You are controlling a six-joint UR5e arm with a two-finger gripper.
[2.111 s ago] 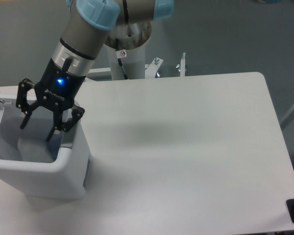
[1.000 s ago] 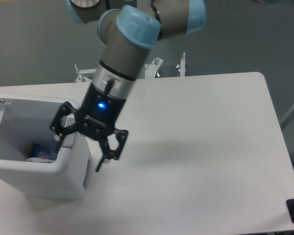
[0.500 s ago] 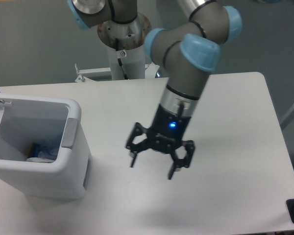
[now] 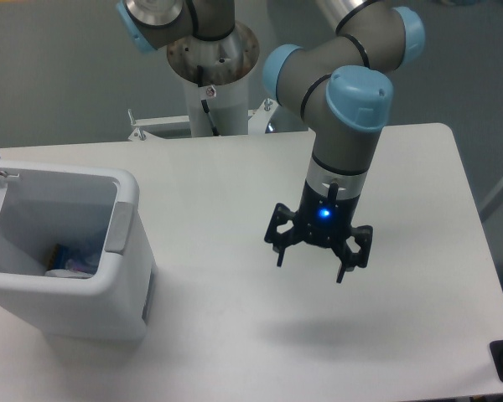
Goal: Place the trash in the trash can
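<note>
Camera view: one wide-open, empty hand, one trash can with bottle inside.

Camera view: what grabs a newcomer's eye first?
The gripper, open and empty with a blue light above it, hangs over the middle of the white table. At the left edge stands the white trash can with its lid up, and the trash, showing bluish, lies at its bottom.
</note>
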